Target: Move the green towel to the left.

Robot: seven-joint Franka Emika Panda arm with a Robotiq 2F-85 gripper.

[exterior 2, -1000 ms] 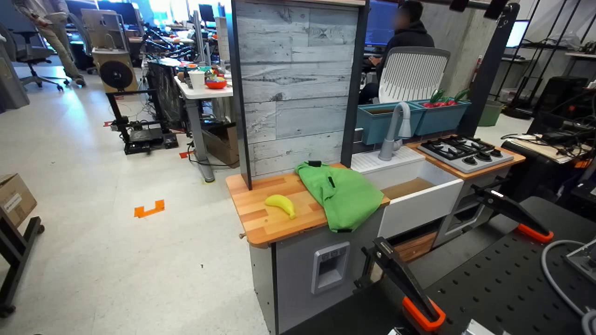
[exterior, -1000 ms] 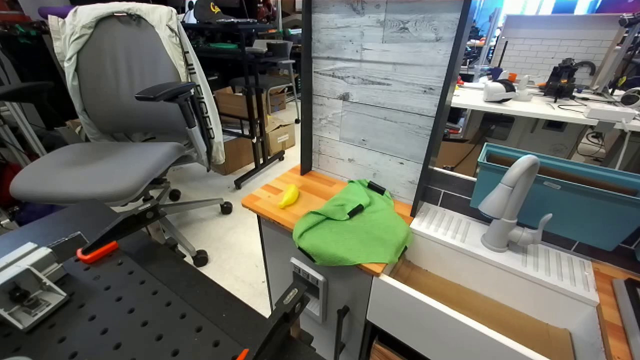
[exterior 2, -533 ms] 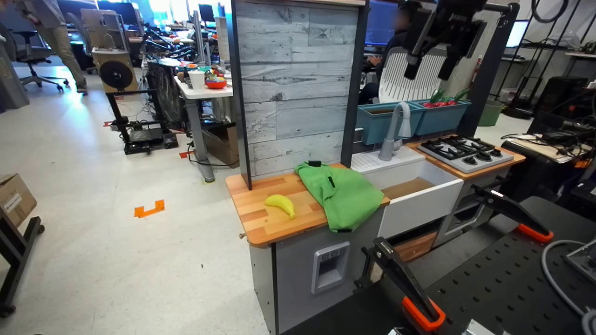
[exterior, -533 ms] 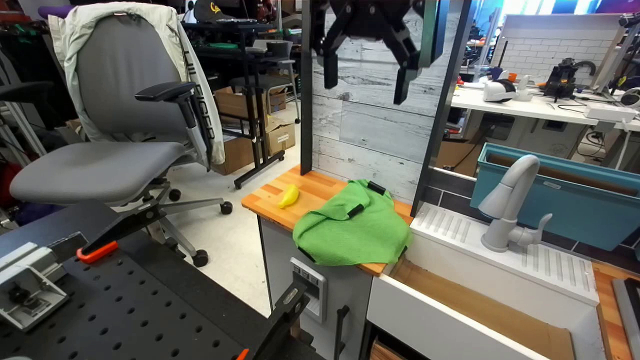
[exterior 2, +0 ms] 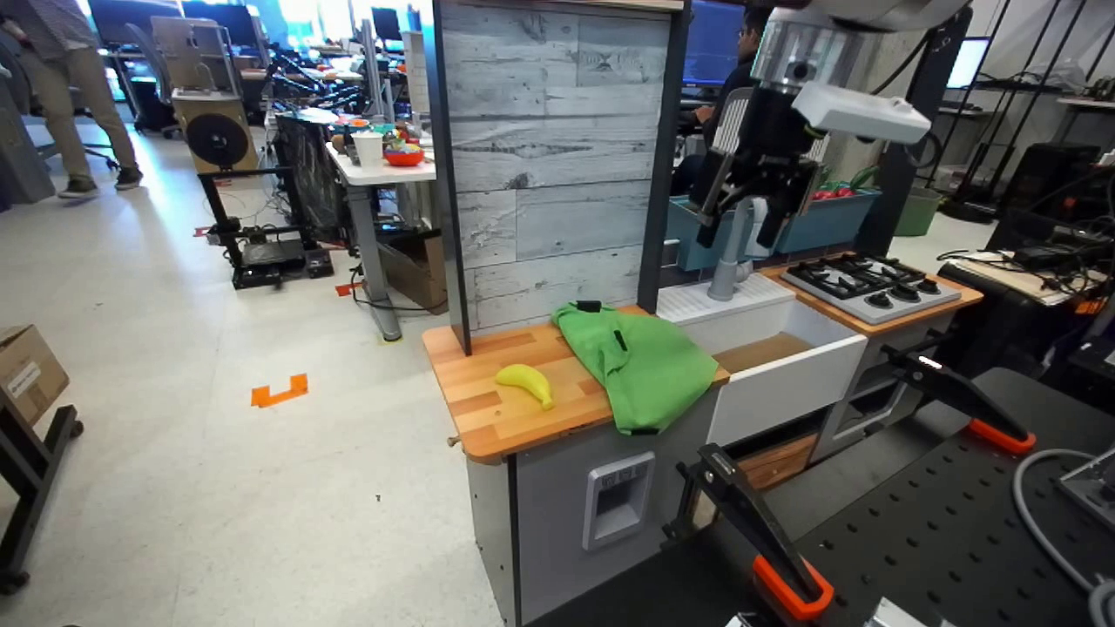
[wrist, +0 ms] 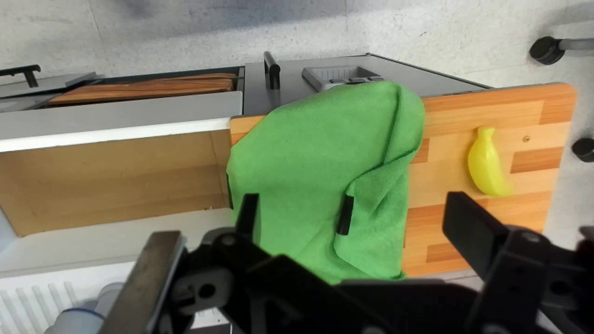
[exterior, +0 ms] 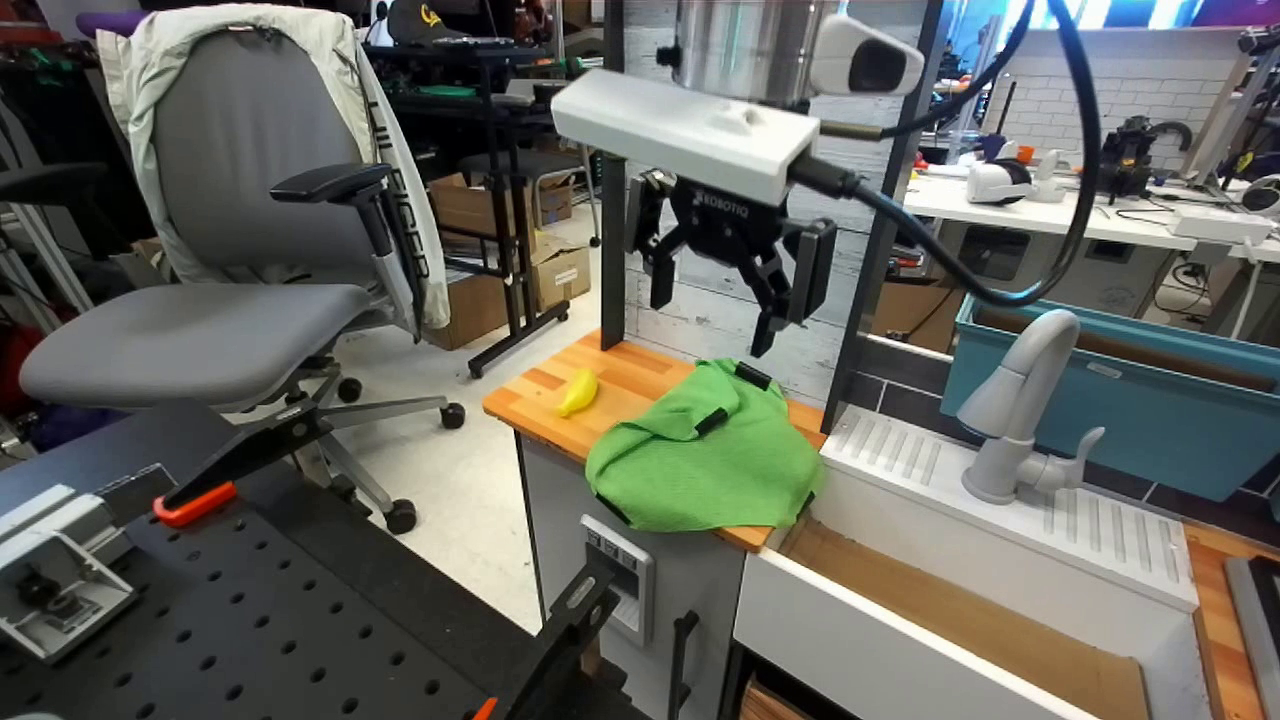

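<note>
In an exterior view, the gripper (exterior: 712, 315) hangs in the air above the green towel (exterior: 705, 475), its fingers (exterior: 661, 285) spread and nothing held in them. The towel lies rumpled on the wooden counter (exterior: 637, 380), at the end by the white sink (exterior: 860, 655), with no contact to be seen, so nothing of the move itself looks done: this reads as the approach, the grasp not yet made. In an exterior view, the yellow banana (exterior 2: 526, 383) sits on the counter to the left of the towel, bare wood between them, and the towel's near edge droops over the counter's front. If left means toward the banana, the whole shift is to come, and the banana may get swept along unless the cloth is lifted or stops short. In the wrist view, the fingers stand wide apart, a fold with its black tab (wrist: 345, 214) showing below them; that fold looks the likeliest place to pinch. Left to do, I judge: descend, grip the cloth, bring it leftward, let go.
</note>
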